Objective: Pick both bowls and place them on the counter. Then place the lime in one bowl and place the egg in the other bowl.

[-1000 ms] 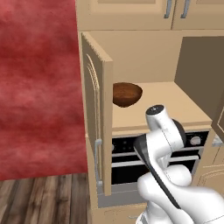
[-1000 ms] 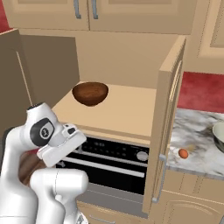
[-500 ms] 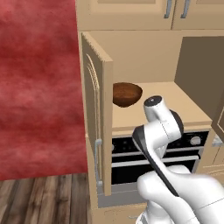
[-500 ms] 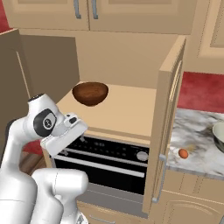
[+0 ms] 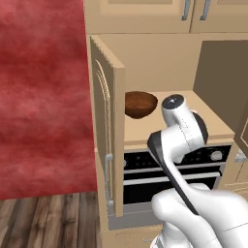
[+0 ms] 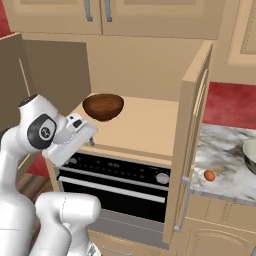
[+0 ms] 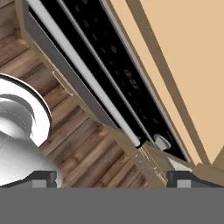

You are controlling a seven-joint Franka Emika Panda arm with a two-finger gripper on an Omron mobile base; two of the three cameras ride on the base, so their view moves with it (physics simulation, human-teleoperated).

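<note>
Right base view: gripper [image 6: 89, 141], jaws spread and empty, should rise over the shelf [image 6: 145, 131] edge toward the wooden bowl [image 6: 103, 106].

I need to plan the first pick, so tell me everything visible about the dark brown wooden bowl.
The dark brown wooden bowl is round and deep, with a smooth rim and a darker hollow that looks empty. It stands upright on the plain tan wood shelf above the black oven, toward the shelf's back left, inside the cabinet bay between two open doors. Nothing else touches it. The open gripper sits low by the shelf's front edge, apart from the bowl.
</note>
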